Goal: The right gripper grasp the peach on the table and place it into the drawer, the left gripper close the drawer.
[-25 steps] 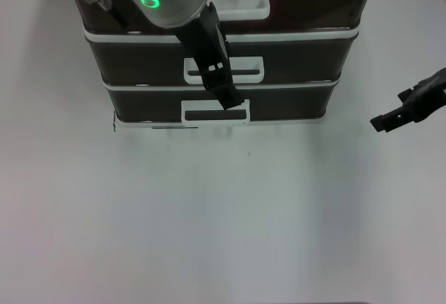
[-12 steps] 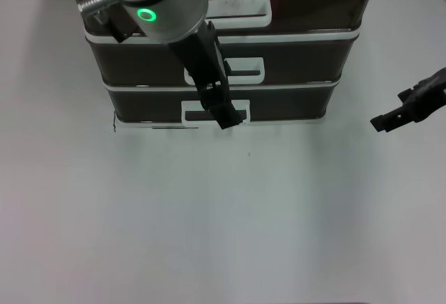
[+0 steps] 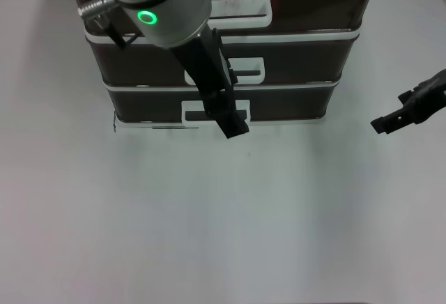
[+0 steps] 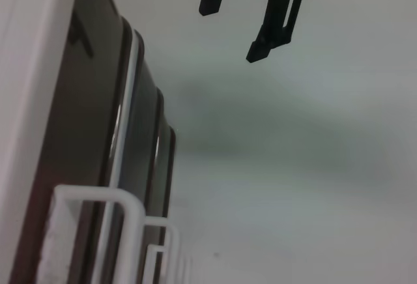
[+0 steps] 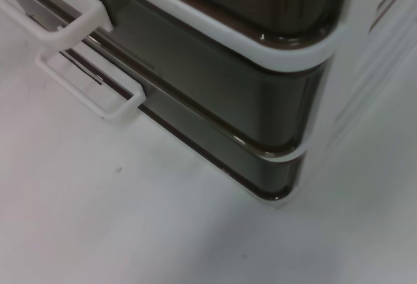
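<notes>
A stack of three dark-brown drawers stands at the back of the white table (image 3: 209, 220). The lowest drawer (image 3: 286, 103) sits pushed in, its white loop handle (image 3: 198, 114) facing me. My left gripper (image 3: 235, 127), on the silver wrist with the green ring, reaches down over the stack; its shut black tip hangs just in front of that handle, holding nothing. Off to the right, my right gripper (image 3: 385, 120) hovers over the table, and the left wrist view shows this right gripper (image 4: 232, 30) open and empty. The peach is out of view.
Two more drawers with white handles (image 3: 240, 8) sit above the lowest one, both pushed in. The right wrist view shows the stack's front corner (image 5: 287, 180) and two handles (image 5: 98, 95). Bare table lies in front of the stack.
The left gripper's tip has drawn back from the lowest handle toward the table's front. The right arm has not moved.
</notes>
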You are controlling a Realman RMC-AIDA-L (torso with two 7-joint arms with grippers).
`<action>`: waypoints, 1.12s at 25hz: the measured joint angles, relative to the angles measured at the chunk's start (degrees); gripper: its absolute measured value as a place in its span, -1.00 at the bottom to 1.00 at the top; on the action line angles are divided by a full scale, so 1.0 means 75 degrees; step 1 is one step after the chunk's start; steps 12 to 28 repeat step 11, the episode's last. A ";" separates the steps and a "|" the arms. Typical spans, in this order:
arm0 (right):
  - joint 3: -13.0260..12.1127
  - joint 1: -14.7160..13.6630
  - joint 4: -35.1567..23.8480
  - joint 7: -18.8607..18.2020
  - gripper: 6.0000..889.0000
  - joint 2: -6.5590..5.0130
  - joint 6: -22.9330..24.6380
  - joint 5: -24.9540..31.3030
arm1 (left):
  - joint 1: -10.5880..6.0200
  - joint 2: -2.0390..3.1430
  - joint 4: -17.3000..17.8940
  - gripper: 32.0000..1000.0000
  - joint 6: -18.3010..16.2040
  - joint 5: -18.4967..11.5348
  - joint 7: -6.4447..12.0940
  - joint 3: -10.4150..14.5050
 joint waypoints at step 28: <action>0.0002 0.0018 -0.0061 0.0029 0.92 -0.0003 0.0044 0.0024 | -0.0023 0.0008 0.0189 0.62 -0.0189 -0.0111 -0.0114 0.0018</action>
